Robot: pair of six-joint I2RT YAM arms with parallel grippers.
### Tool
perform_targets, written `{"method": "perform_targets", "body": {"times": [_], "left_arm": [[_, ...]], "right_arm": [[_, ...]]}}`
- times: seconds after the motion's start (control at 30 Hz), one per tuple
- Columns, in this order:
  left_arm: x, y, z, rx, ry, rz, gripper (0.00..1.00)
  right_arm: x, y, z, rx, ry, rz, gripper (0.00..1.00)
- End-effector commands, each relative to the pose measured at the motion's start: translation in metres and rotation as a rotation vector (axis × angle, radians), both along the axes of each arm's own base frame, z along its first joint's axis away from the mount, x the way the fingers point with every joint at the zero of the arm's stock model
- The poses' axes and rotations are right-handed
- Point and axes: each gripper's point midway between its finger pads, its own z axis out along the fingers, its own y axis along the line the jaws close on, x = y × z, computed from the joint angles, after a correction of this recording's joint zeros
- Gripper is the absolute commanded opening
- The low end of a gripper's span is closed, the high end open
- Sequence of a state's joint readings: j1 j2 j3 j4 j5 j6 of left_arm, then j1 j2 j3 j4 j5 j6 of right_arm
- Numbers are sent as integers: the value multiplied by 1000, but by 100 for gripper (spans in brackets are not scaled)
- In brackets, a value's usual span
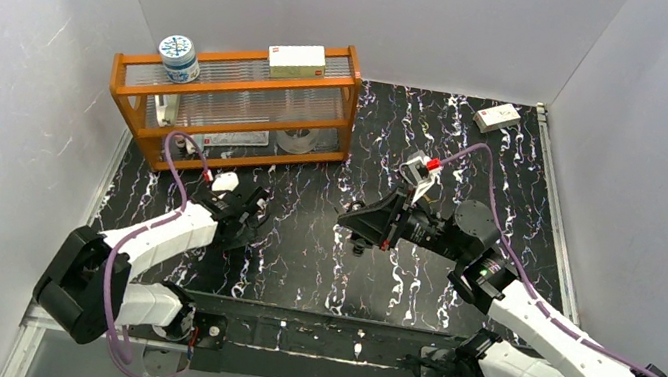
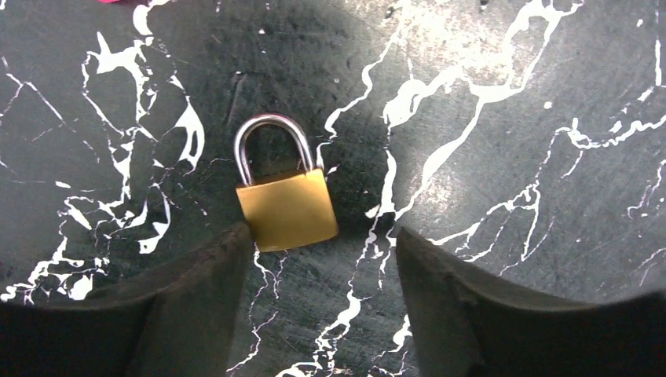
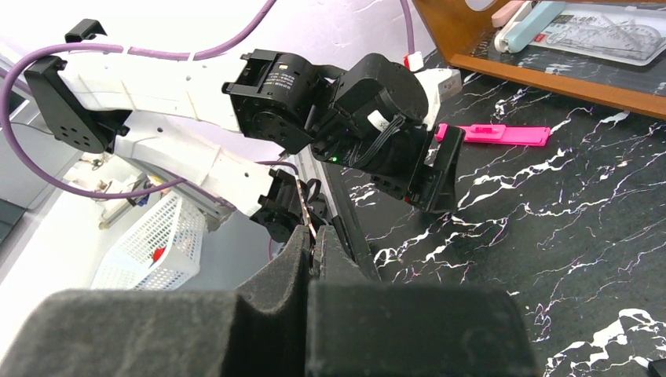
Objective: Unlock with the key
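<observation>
Your left end effector (image 2: 322, 237) open, straddling brass padlock (image 2: 287, 208). Padlock flat on bench (image 2: 510, 157), left half, shackle seated, not yet gripped. Right end effector (image 3: 314, 236) pinches thin blade, likely key (image 3: 308, 210), mid-bench, well apart. Insertion and turn not yet done.

The left end effector (image 1: 247, 218) hangs over the table (image 1: 317, 267) near the wooden rack (image 1: 350, 100).

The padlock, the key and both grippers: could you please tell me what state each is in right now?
padlock: lying flat on the table, shackle closed.
key: seemingly the thin metal blade pinched in the right gripper, off the table.
left gripper: open, straddling the padlock's lower edge, not clamped.
right gripper: shut on the key.
</observation>
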State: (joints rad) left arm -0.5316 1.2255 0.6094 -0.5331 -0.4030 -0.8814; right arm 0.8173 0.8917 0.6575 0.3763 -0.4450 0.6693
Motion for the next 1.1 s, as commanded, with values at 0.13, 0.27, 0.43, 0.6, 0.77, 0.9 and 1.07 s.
{"method": "perform_targets", "body": {"times": [0.13,0.27,0.43,0.6,0.77,0.9,1.07], "left_arm": [[-1,-7,10,-37,9,-51,42],[-2,2,15,-1,5,-18,54],[-7,17,14,59,18,90,80],[3,5,8,-9,-6,182,86],[11,1,4,-43,-29,282,87],[15,9,6,-33,-68,353,87],[5,31,11,25,-107,475,78]], "right_arm": [[8,1,15,30,-49,-29,1],[9,0,13,30,-42,-38,1],[8,-1,10,33,-37,-41,1],[8,-1,7,31,-38,-38,1],[7,-1,5,28,-37,-36,1],[8,-1,2,21,-36,-37,1],[10,-2,-3,6,-27,-50,1]]}}
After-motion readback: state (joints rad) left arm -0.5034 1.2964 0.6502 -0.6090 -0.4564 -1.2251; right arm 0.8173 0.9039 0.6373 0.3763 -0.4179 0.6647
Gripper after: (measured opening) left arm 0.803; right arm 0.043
